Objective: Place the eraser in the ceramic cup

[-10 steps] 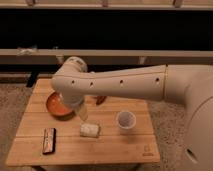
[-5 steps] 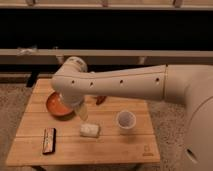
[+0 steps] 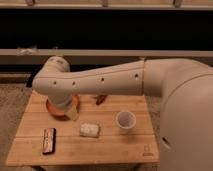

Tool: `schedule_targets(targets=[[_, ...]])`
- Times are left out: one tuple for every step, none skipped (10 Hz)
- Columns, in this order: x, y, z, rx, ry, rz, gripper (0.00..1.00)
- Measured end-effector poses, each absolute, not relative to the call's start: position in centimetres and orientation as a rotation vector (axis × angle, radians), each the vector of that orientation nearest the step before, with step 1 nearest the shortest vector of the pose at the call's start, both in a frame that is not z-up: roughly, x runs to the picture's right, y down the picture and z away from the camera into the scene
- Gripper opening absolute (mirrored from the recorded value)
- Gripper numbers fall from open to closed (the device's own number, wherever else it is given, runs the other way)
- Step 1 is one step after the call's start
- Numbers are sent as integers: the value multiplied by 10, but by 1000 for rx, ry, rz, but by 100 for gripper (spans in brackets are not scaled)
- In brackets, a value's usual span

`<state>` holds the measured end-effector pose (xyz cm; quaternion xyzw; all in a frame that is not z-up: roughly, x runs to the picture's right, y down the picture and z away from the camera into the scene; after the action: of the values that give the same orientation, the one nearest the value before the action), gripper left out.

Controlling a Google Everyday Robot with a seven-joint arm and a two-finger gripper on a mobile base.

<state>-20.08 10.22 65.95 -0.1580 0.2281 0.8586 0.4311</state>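
The eraser [image 3: 49,140], a flat dark block with a reddish-brown stripe, lies near the front left of the wooden table [image 3: 115,145]. The ceramic cup [image 3: 125,120], small, white and handleless, stands upright on the right half of the table. My arm reaches in from the right and bends down over the table's back left. My gripper [image 3: 72,114] hangs high above the table under the arm, over the orange bowl's right edge. It is above and to the right of the eraser and well left of the cup. It holds nothing that I can see.
An orange-red bowl [image 3: 59,108] sits at the back left, partly hidden by the arm. A pale whitish block [image 3: 90,130] lies between eraser and cup. A reddish spoon-like piece [image 3: 101,99] lies at the back. A dark bench runs behind the table.
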Motion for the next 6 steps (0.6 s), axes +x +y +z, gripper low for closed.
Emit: schedule_targets(targets=[[-211, 104, 659, -363, 571, 2138, 80], [-224, 106, 660, -317, 571, 2133, 80], [-247, 115, 661, -278, 570, 2120, 80], [-260, 123, 664, -267, 572, 2112, 80], [-270, 132, 671, -264, 577, 2106, 80], [-277, 145, 684, -281, 574, 2093, 80]])
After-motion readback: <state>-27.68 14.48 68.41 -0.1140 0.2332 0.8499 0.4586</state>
